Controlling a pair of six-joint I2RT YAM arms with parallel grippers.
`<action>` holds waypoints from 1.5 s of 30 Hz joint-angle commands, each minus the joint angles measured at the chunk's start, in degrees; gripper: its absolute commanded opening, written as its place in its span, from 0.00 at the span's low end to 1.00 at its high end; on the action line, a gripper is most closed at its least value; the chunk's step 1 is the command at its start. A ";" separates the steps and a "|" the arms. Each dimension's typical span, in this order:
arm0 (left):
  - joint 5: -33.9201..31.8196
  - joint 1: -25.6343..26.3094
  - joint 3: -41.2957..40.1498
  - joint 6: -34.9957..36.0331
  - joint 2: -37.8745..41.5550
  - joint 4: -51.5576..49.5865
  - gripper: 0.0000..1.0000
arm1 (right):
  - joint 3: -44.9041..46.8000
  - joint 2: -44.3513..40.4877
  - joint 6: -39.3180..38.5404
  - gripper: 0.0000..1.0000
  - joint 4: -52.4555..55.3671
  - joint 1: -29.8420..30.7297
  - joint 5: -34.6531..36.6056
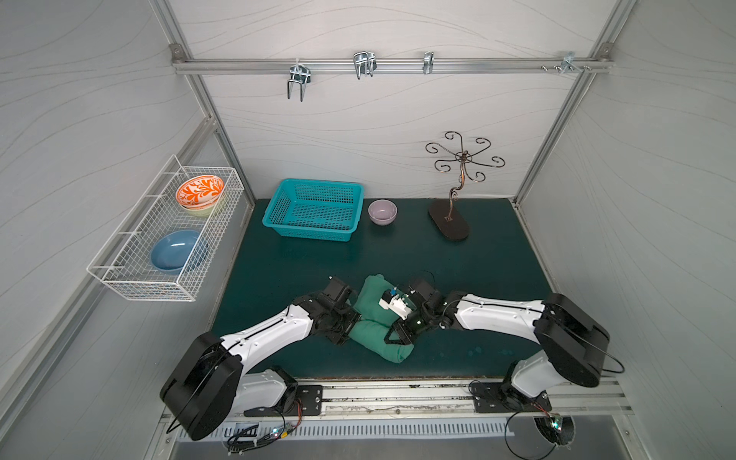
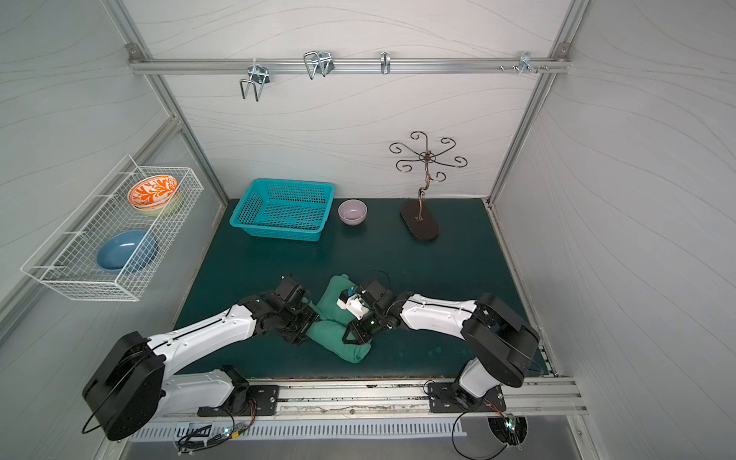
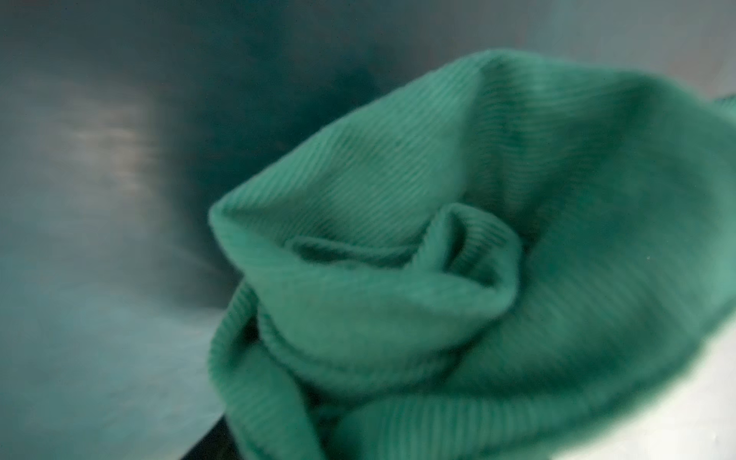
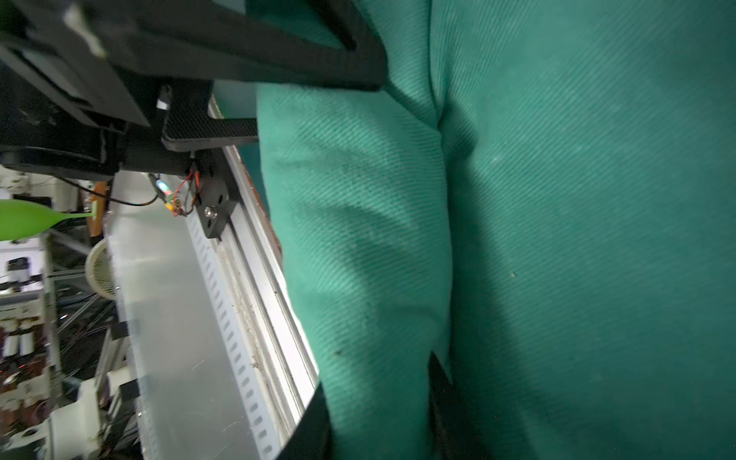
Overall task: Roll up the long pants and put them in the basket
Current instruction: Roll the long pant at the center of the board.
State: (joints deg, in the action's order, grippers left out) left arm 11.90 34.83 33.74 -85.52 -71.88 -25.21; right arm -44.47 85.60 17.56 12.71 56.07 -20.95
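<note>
I judge the pants point(image 1: 368, 296) nearly rolled by the worktop's point(image 1: 478, 278) front edge; whether the left gripper point(image 4: 318, 107) or right gripper point(image 4: 378, 402) pinches them, I cannot tell.

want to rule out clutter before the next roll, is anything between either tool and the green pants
Nothing visible does. The left tool and the right tool are both right at the long pants, from opposite sides. The basket, bowl and wire stand sit at the far edge of the mat, well apart.

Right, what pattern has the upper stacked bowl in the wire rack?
Bowl: orange leaf motifs on white, best in a top view.
</note>
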 commanded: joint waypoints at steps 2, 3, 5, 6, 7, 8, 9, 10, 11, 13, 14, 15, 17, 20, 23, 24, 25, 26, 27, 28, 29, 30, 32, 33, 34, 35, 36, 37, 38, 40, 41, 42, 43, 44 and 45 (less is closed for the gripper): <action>-1.37 -0.04 -0.60 1.49 -2.72 -2.48 0.57 | -2.30 -8.12 -1.46 0.56 13.79 4.25 22.21; -1.35 -0.06 -0.68 1.57 -2.95 -2.45 0.57 | -2.82 -10.12 -3.61 0.61 13.61 6.43 25.84; -1.44 -0.04 -0.78 1.75 -3.09 -2.40 0.57 | -3.34 -13.45 -10.00 0.75 11.95 12.60 35.11; -1.44 -0.10 -0.80 1.76 -3.20 -2.46 0.57 | -3.29 -14.26 -13.35 0.80 10.62 15.16 38.37; -1.52 -0.07 -0.89 1.76 -3.18 -2.45 0.57 | -3.34 -14.37 -16.96 0.84 9.29 17.79 42.42; -1.51 -0.05 -0.96 1.77 -3.23 -2.39 0.57 | -3.80 -13.68 -20.13 0.86 8.42 19.83 44.65; -1.53 -0.04 -0.97 1.69 -3.25 -2.40 0.57 | -4.36 -12.57 -22.37 0.87 8.04 21.24 45.98; -1.53 -0.07 -0.94 1.67 -3.25 -2.43 0.57 | -5.02 -10.89 -24.23 0.88 7.91 22.32 46.53; -1.70 -0.04 -0.94 1.57 -3.10 -2.45 0.57 | -5.71 -8.63 -25.34 0.88 8.04 22.98 46.00; -1.71 -0.10 -0.95 1.49 -2.92 -2.47 0.57 | -6.24 -4.70 -25.57 0.90 7.91 24.64 45.91; -1.71 -0.07 -0.95 1.43 -2.79 -2.56 0.57 | -5.95 -2.98 -25.65 0.90 7.23 25.42 45.83; -1.71 -0.05 -1.04 1.27 -2.67 -2.56 0.57 | -5.70 -1.67 -25.28 0.90 6.66 26.02 45.79; -1.79 -0.03 -1.22 0.89 -2.33 -2.47 0.57 | -4.99 1.07 -23.47 0.90 5.54 26.78 45.90; -1.87 -0.03 -1.22 0.70 -2.15 -2.61 0.58 | -4.23 4.50 -21.04 0.88 4.36 26.98 47.55; -1.97 -0.03 -0.97 0.66 -1.84 -2.95 0.61 | -4.31 7.96 -19.10 0.78 4.97 27.23 53.03; -1.95 -0.07 -0.80 0.37 -1.50 -3.20 0.63 | -4.40 9.01 -18.44 0.72 5.37 27.25 54.93; -2.33 -0.11 -0.46 0.26 -1.02 -3.96 0.66 | -4.25 9.64 -17.91 0.63 5.40 27.19 56.46; -3.13 -0.18 0.14 0.31 -0.07 -4.85 0.70 | -3.78 9.93 -17.50 0.54 4.90 27.23 57.31; -3.99 -0.11 0.76 0.42 0.94 -5.98 0.75 | -3.25 9.80 -17.30 0.47 4.30 27.19 57.55; -5.59 -0.18 1.84 0.77 2.33 -7.94 0.79 | -2.71 9.52 -17.00 0.41 3.50 26.93 56.79; -7.22 -0.41 2.92 1.32 3.75 -10.10 0.83 | -2.24 9.07 -16.77 0.34 2.85 26.38 55.12; -8.50 -0.75 3.81 1.78 5.05 -11.96 0.86 | -1.81 8.70 -16.61 0.28 2.03 25.67 53.39; -10.64 -1.96 5.46 2.82 7.84 -16.23 0.91 | -0.45 7.21 -17.07 0.17 -1.36 23.86 47.55; -11.35 -2.64 6.00 3.19 9.07 -17.87 0.92 | 0.15 6.59 -17.52 0.14 -3.45 23.07 44.23; -11.97 -3.36 6.45 3.45 10.47 -19.92 0.93 | 0.79 5.89 -18.21 0.08 -5.65 21.94 40.21; -12.52 -3.94 6.75 3.64 11.93 -21.65 0.94 | 0.96 5.56 -18.88 0.04 -7.95 21.09 37.05; -13.05 -4.33 6.92 3.68 13.02 -23.13 0.95 | 0.87 5.60 -19.58 0.01 -9.64 20.02 33.37; -13.36 -4.59 7.11 3.52 14.54 -24.67 0.95 | 0.35 5.82 -19.92 0.00 -11.09 18.87 29.90; -13.60 -4.64 7.21 3.39 15.87 -26.13 0.96 | -0.46 6.42 -20.39 0.00 -12.07 17.86 26.23; -13.27 -4.60 7.16 2.76 18.10 -28.45 0.96 | -2.31 7.72 -20.71 0.00 -13.19 16.11 20.24; -13.01 -4.61 6.96 2.28 19.20 -29.38 0.96 | -3.22 8.29 -20.73 0.00 -13.87 15.34 17.09; -12.81 -4.67 6.73 1.99 20.12 -29.91 0.96 | -3.91 8.72 -20.64 0.00 -14.34 14.69 14.56; -12.49 -4.47 6.29 1.69 20.92 -29.95 0.96 | -4.74 9.27 -20.40 0.00 -14.43 14.27 12.01; -11.93 -4.29 5.81 1.23 21.85 -29.61 0.96 | -5.38 9.61 -20.01 0.00 -14.30 13.87 9.57; -11.51 -4.01 5.38 0.74 22.33 -29.17 0.96 | -5.67 9.71 -18.99 0.00 -14.21 13.44 7.16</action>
State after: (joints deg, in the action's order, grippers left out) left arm 0.62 30.50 39.03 -83.61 -51.07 -51.70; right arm -48.71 93.62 -2.79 1.48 69.71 1.58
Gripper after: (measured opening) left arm 0.963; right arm 0.301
